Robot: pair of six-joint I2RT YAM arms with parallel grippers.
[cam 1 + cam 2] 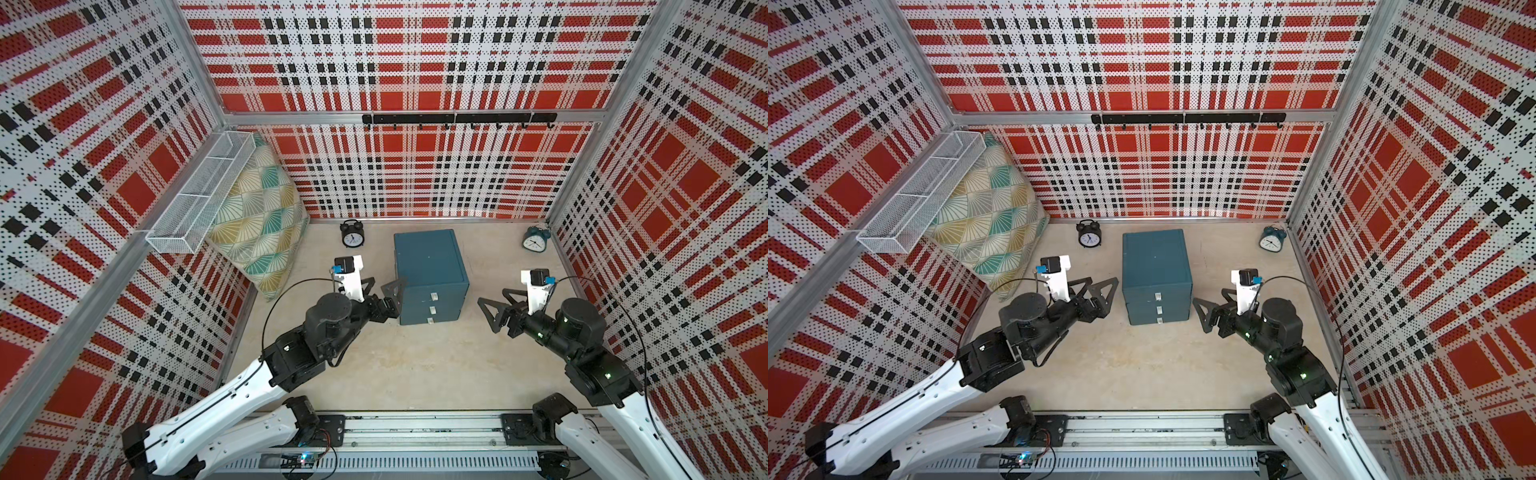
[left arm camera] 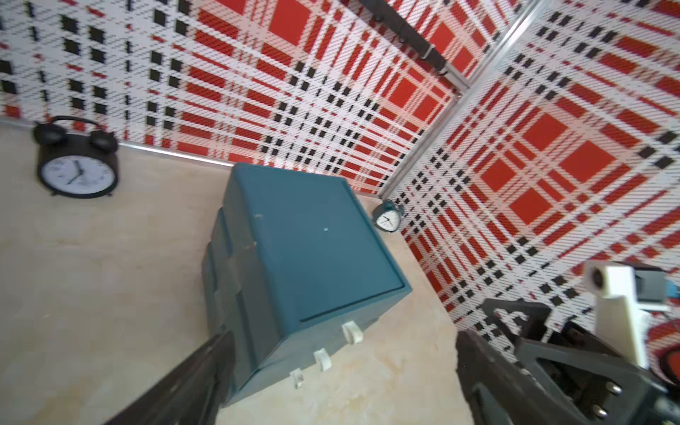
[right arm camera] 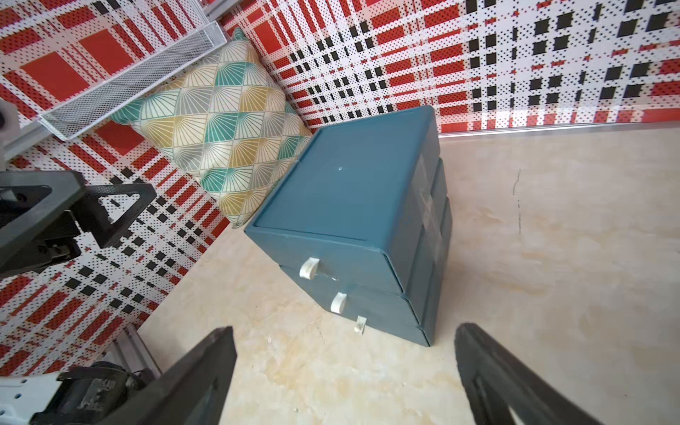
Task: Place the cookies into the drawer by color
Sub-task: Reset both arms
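Observation:
The dark teal drawer (image 1: 430,266) (image 1: 1156,262) stands on the beige floor toward the back middle, its three stacked drawers pushed in and its white tab handles (image 3: 309,266) facing the front. No cookies show in any view. My left gripper (image 1: 386,286) (image 1: 1102,283) hovers open just left of the cabinet's front corner, with nothing between its fingers. My right gripper (image 1: 492,297) (image 1: 1208,296) hovers open to the cabinet's right, also empty. In the left wrist view the gripper (image 2: 338,375) frames the drawer (image 2: 312,257). The right wrist view shows the drawer ahead, between the open fingers.
A black alarm clock (image 1: 352,235) stands behind the cabinet to its left. A teal alarm clock (image 1: 536,239) sits in the back right corner. A patterned cushion (image 1: 262,216) leans on the left wall under a white wire basket (image 1: 199,199). A black hook rail (image 1: 457,119) runs along the back wall.

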